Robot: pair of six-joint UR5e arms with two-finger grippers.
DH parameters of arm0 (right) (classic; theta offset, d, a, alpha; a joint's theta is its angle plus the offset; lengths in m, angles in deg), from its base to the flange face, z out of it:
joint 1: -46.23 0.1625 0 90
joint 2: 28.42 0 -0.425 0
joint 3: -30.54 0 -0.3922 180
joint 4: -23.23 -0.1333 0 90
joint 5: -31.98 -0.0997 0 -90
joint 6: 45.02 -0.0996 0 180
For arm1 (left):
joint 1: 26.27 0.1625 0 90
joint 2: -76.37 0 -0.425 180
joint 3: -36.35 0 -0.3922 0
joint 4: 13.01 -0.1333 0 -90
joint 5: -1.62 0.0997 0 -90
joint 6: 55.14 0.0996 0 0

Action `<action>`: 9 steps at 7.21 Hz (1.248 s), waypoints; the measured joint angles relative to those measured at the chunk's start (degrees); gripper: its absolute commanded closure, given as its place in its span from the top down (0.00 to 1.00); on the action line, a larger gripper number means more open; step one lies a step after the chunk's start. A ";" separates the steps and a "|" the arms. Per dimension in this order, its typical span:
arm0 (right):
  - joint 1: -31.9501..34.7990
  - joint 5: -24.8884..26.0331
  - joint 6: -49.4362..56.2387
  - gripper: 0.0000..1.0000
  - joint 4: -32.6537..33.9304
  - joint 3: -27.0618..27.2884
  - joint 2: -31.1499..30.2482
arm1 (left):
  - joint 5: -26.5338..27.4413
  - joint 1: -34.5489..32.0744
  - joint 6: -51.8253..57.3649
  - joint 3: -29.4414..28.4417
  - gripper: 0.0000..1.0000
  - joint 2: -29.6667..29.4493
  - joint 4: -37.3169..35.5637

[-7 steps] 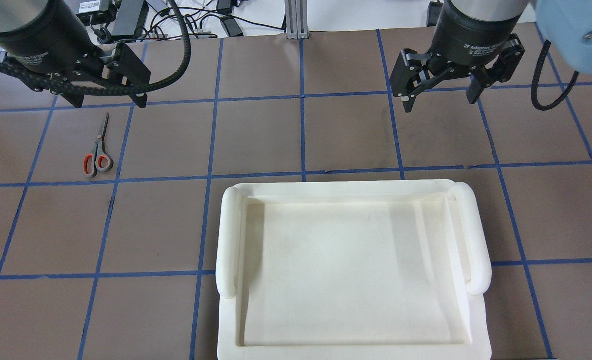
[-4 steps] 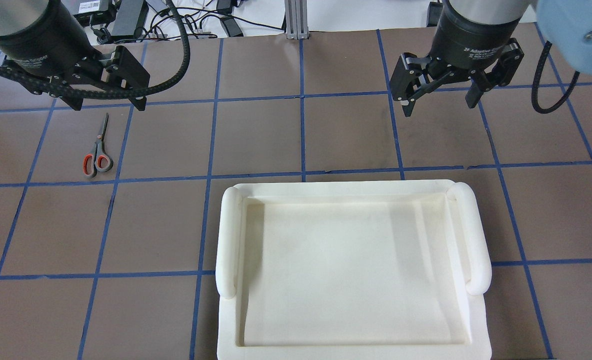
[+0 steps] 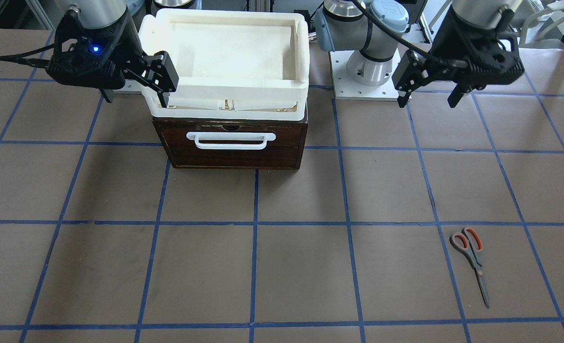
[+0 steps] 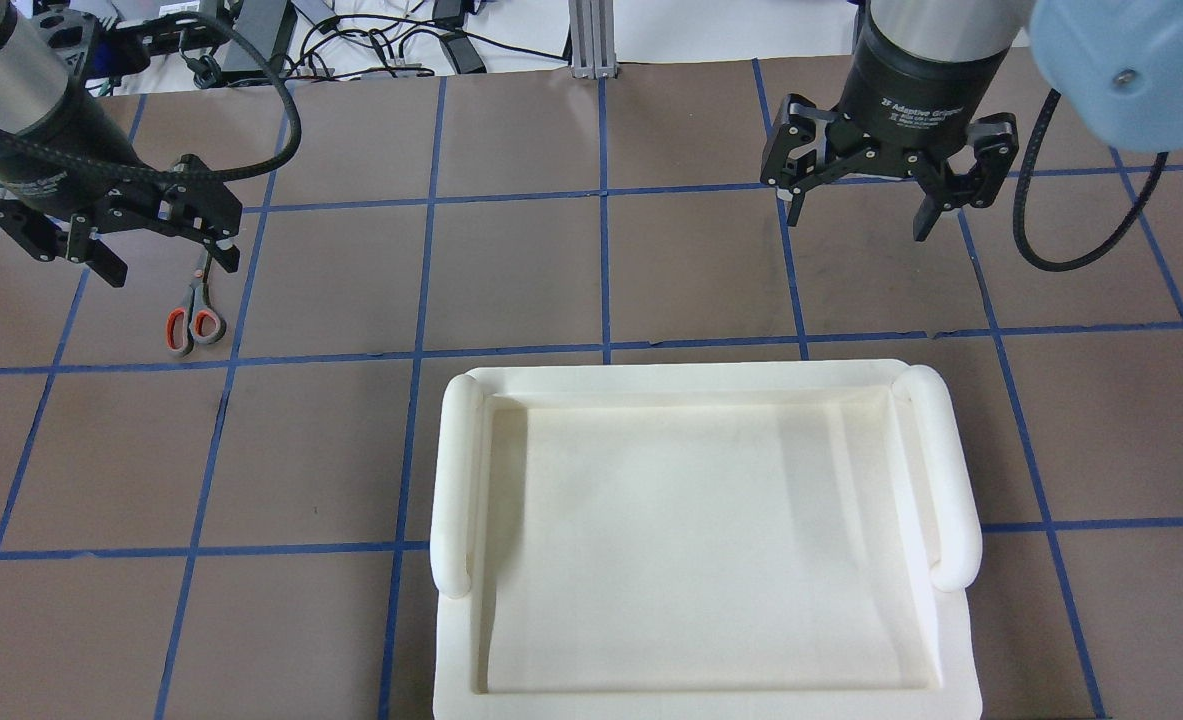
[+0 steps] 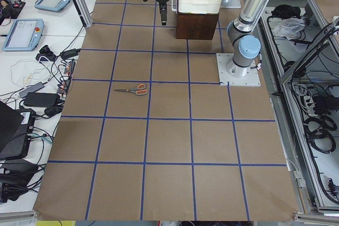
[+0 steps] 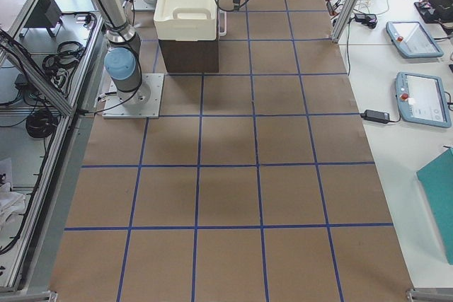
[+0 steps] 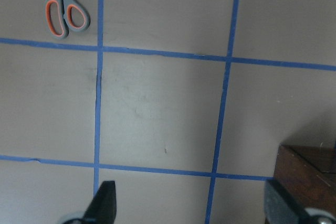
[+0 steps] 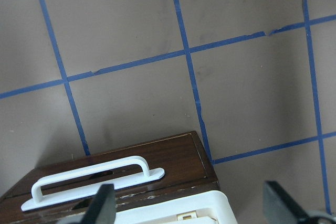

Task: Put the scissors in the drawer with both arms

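The scissors (image 3: 472,259) lie flat on the brown table, dark grey handles lined orange; they also show in the overhead view (image 4: 194,322) and the left wrist view (image 7: 65,11). My left gripper (image 4: 169,265) is open and empty, held above the table; in the overhead view it covers the blades. The drawer (image 3: 234,145) is closed, its white bar handle (image 3: 230,139) facing away from me. My right gripper (image 4: 857,222) is open and empty, up in the air beyond the drawer front (image 8: 121,177).
A white foam tray (image 4: 456,480) sits on top of the dark cabinet. Blue tape lines grid the table. Cables and power bricks (image 4: 251,35) lie past the far edge.
My left gripper has moved toward me and to the left, now hiding the scissors' blades in the overhead view. My right gripper has shifted slightly left and turned. The scissors have not moved.
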 measured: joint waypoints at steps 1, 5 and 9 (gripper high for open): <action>0.52 -0.23 -8.23 1.00 -0.02 -0.01 1.28 | 0.71 1.83 1.27 1.70 1.00 -3.09 -3.95; 7.87 -0.22 -34.77 1.00 3.30 -0.08 9.33 | 4.58 5.38 7.44 -2.03 1.00 -22.16 -23.17; 12.84 -0.61 -53.46 1.00 6.57 -0.08 16.47 | 4.40 9.79 12.41 -11.02 1.00 -37.25 -29.37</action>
